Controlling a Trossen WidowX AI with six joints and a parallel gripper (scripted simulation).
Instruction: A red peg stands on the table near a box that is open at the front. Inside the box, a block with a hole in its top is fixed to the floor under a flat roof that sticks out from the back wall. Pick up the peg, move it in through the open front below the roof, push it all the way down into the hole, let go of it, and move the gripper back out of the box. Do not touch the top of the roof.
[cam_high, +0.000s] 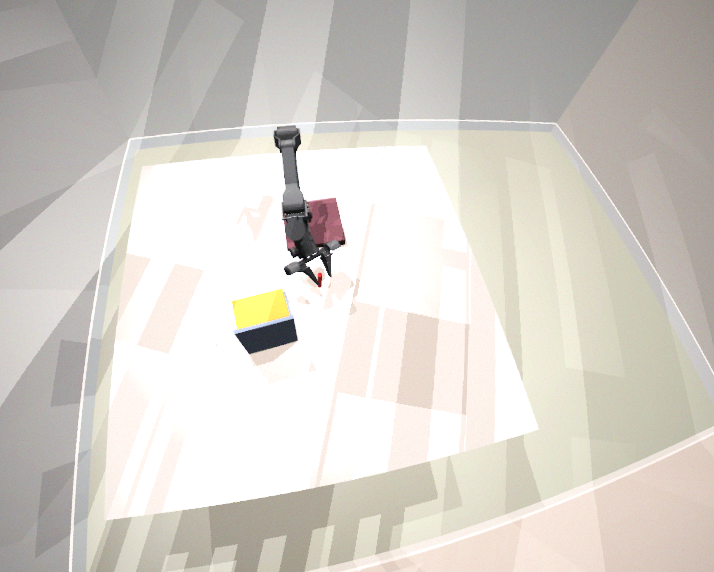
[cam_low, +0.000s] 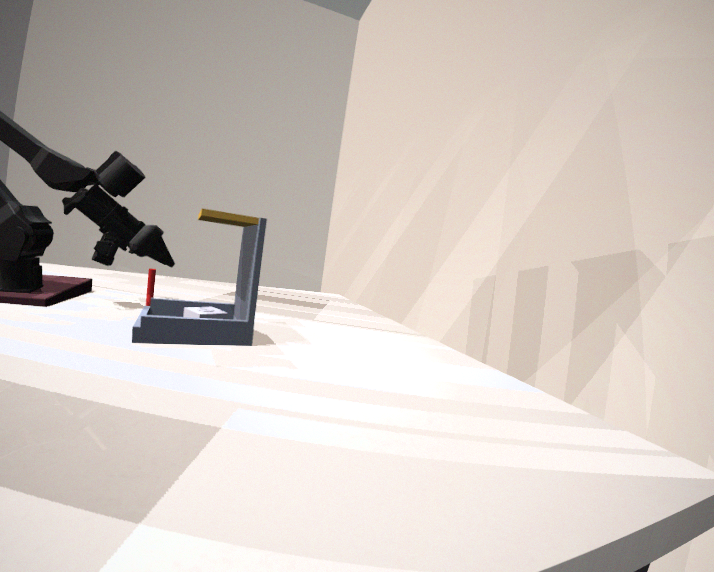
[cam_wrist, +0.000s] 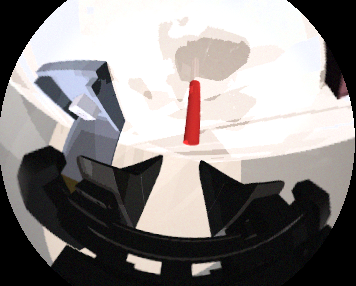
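Note:
The red peg (cam_high: 320, 279) (cam_low: 150, 287) (cam_wrist: 193, 114) stands upright on the table. My gripper (cam_high: 324, 280) (cam_low: 172, 265) (cam_wrist: 181, 161) is open, partway, with nothing between its fingers. It slants down, its tips close to the height of the peg's top and a little to the box side in the exterior view. The grey-blue box (cam_high: 266, 336) (cam_low: 196, 331) (cam_wrist: 92, 145) is beside the peg. Its white block (cam_low: 204, 312) (cam_wrist: 82, 107) is on the floor inside, hidden in the top view. The hole is hard to make out. The flat yellow roof (cam_high: 261, 308) (cam_low: 229, 218) sticks out above from the back wall.
The dark red base plate (cam_high: 334, 223) (cam_low: 65, 290) of the arm lies behind the peg, on the side away from the box. The box's low side wall and tall back wall bound the space under the roof. Patches of shadow and light cross the table.

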